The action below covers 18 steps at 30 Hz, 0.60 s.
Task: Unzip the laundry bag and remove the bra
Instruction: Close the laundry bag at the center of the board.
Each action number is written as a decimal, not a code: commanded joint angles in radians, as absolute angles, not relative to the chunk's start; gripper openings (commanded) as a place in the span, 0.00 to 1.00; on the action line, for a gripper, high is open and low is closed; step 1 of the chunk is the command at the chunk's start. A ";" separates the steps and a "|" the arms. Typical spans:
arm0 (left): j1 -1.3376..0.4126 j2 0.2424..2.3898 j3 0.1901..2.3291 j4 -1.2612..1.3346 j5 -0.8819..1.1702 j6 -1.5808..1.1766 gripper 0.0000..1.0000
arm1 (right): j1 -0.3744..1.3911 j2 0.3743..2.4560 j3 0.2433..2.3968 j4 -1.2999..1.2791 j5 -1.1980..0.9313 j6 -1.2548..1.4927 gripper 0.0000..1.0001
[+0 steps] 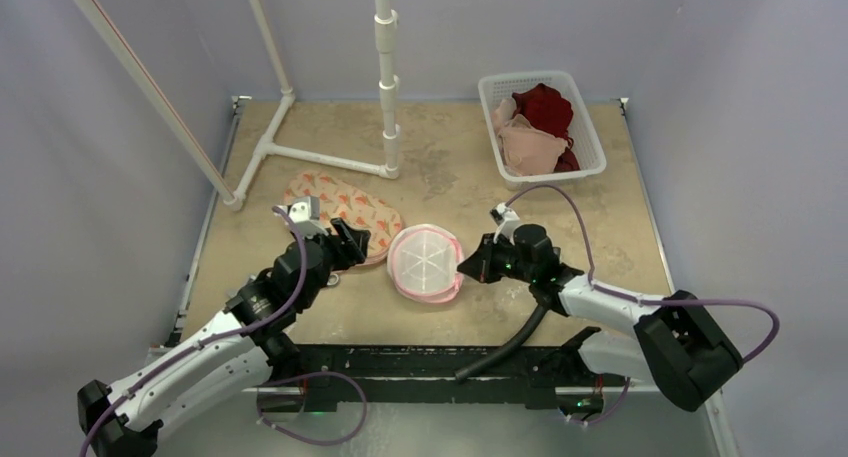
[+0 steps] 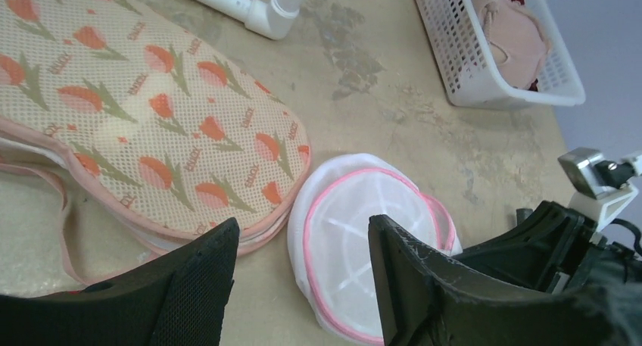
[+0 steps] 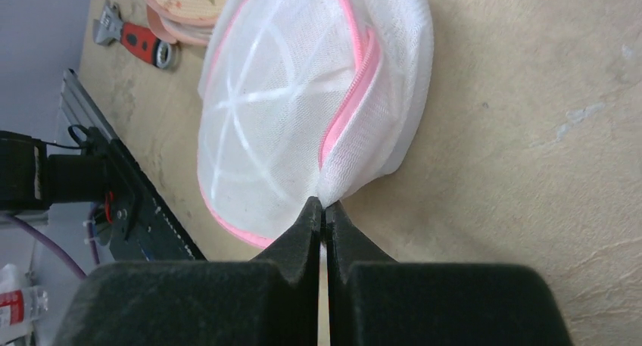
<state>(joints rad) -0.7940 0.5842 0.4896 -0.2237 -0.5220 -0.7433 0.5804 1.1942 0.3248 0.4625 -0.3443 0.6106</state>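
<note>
"So, from above, where did the laundry bag (image 1: 426, 263) sit?"

"On the table (image 1: 450, 167), about midway between the side edges and nearer the front edge than the back, between the two arms. The left gripper (image 1: 352, 240) hung just left of it, over the near end of a tulip-print pouch (image 1: 345, 207). The right gripper (image 1: 468, 268) met the bag's right side."

"Anything else around?"

"A white basket (image 1: 590, 127) at the back right corner held pale and dark red garments (image 1: 528, 142). A white pipe frame (image 1: 330, 159) stood toward the back left corner. Both were well apart from the bag."

"And the left wrist view?"

"Its jaws stood apart with nothing between them, above the table. The bag showed through the gap, and the pouch's pink-trimmed edge lay right against the bag's left rim."

"The right wrist?"

"Fingers pressed together, with the tips at the bag's rim where the pink zipper (image 3: 356, 96) ended. Whether they pinched mesh or the pull, I couldn't tell. The zipper looked shut along the stretch in view, and the bra couldn't be made out through the mesh. A red-handled wrench (image 3: 140, 42) lay beyond the bag, beside the pouch."
</note>
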 commanded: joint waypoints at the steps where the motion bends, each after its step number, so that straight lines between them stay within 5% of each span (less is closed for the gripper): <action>1: -0.793 0.604 0.482 -0.114 -0.463 -0.777 0.61 | 0.578 1.144 0.313 0.560 -0.287 0.618 0.00; 6: -0.793 0.614 0.472 -0.096 -0.442 -0.773 0.61 | 0.579 1.142 0.316 0.507 -0.237 0.609 0.00; 7: -0.792 0.619 0.469 -0.091 -0.426 -0.774 0.61 | 0.578 1.141 0.322 0.488 -0.222 0.610 0.08; 9: -0.793 0.630 0.462 -0.088 -0.403 -0.776 0.61 | 0.579 1.121 0.334 0.448 -0.170 0.613 0.44; 13: -0.794 0.638 0.454 -0.080 -0.371 -0.772 0.61 | 0.581 1.001 0.359 0.331 -0.099 0.629 0.73; 18: -0.793 0.648 0.453 -0.058 -0.324 -0.760 0.60 | 0.590 0.865 0.438 0.180 -0.094 0.579 0.72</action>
